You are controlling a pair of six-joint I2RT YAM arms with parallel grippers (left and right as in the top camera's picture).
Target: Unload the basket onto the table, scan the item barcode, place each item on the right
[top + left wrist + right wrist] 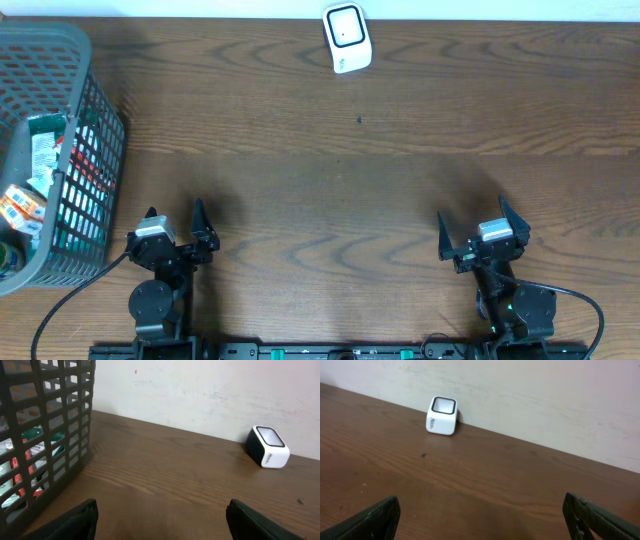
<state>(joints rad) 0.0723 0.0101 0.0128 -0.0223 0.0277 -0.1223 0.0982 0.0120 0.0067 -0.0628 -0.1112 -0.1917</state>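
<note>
Near edge: left end effector (174,215) & right end effector (473,222) both sit raised by their bases, fingers spread wide apart, nothing btw them. Each wrist view shows tabletop (330,190) and the scanner ahead, the left one also the basket. Neither touches anything.

Mid-left: grey basket (95,170) is at the left edge, just beyond and left of the left end effector. The things to scan are inside it, i.e. a few printed packets (40,160), green/red/orange. Which one is meant can't be told, and no barcode is legible at this res.

Far centre: white scanner (347,38) stands by the wall, dark-framed window angled up, well apart from both arms & from the basket.

Progress, as a judgement: approx. nil. No packet is out of the basket, nothing is gripped, nothing is near the scanner. Left to do: reach into the basket (left arm is nearest), pick a packet, carry it to far centre, turn its barcode side to the scanner window, then prob. set it down.
</note>
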